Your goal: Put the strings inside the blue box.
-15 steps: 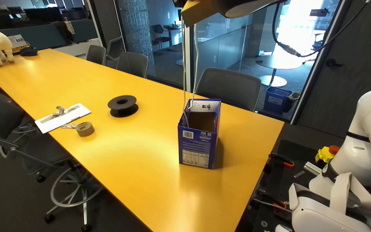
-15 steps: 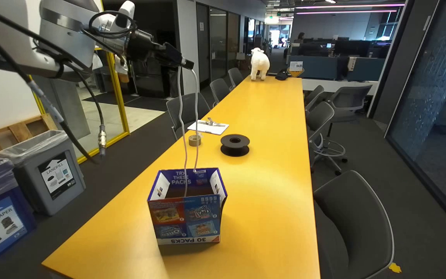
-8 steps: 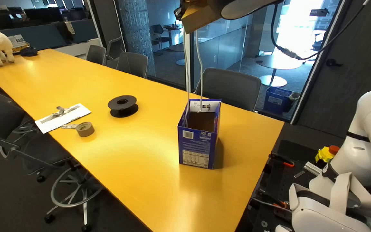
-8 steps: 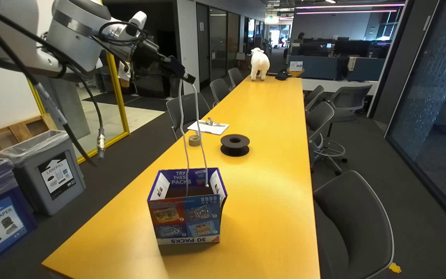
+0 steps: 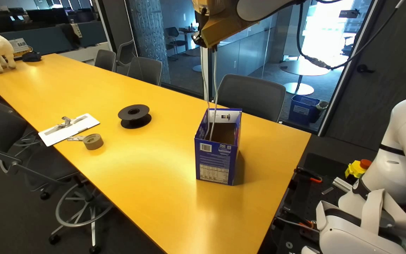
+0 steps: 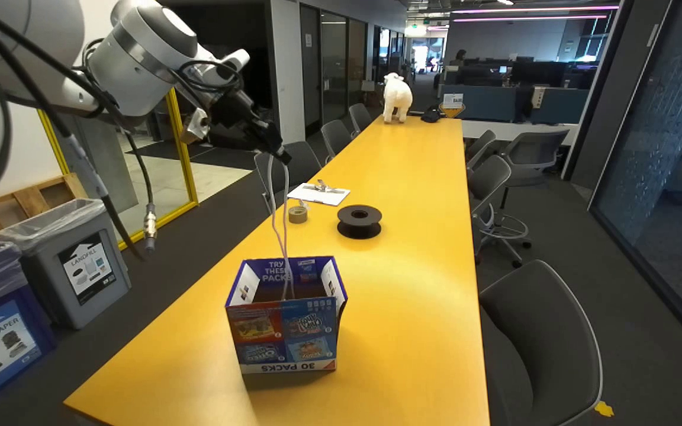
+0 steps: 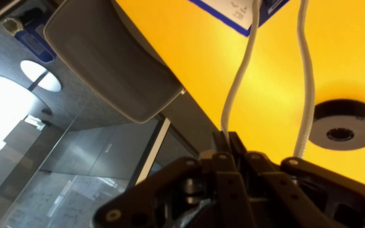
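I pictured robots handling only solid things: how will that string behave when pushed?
Probably floppy: the string hangs in soft bends below the gripper. Being thin, it would likely fold rather than push back. Hanging long, it may also sway.

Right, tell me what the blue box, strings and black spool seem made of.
The blue box: likely cardboard, smooth printed finish; thin walls, brown inside.
The strings: matt, apparently braided cord; weave shows up close, fibre unclear.
The black spool: probably moulded plastic, satin; smooth, evenly dark surface.
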Controlling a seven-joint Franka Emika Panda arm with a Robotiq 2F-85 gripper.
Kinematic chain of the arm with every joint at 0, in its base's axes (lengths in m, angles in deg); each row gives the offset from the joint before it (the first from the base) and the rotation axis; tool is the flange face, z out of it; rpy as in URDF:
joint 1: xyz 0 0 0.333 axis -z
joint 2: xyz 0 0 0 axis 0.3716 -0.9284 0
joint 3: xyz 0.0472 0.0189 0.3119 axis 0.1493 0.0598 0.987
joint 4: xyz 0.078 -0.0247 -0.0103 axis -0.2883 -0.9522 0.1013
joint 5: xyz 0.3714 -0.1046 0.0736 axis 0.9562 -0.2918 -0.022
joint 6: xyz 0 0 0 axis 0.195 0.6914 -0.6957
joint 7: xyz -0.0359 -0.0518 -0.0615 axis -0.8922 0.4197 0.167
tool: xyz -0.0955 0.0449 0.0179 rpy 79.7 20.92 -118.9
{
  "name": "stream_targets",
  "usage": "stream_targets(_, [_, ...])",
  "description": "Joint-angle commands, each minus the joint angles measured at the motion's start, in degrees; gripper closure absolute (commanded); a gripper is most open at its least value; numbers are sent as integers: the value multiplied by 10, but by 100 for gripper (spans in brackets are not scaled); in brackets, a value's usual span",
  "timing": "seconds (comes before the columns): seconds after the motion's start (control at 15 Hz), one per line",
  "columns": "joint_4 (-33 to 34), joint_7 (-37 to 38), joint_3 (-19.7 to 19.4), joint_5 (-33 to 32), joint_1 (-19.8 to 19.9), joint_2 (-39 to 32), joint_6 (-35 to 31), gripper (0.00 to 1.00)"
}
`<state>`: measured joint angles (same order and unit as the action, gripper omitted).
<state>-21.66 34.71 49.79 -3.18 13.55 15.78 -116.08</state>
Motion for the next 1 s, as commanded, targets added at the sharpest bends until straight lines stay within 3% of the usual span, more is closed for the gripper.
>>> stream_targets(0.0, [-19, -53, -14, 63, 6, 13, -25, 96])
stream_targets(0.47, [-38, -102, -21, 126, 16, 14, -32, 95])
stream_targets(0.53, [-39, -106, -22, 134, 18, 14, -33, 70])
stream_targets(0.67, [-41, -114, -23, 144, 21, 14, -34, 65])
stream_targets(0.93, [-43, -132, -29, 162, 28, 12, -33, 34])
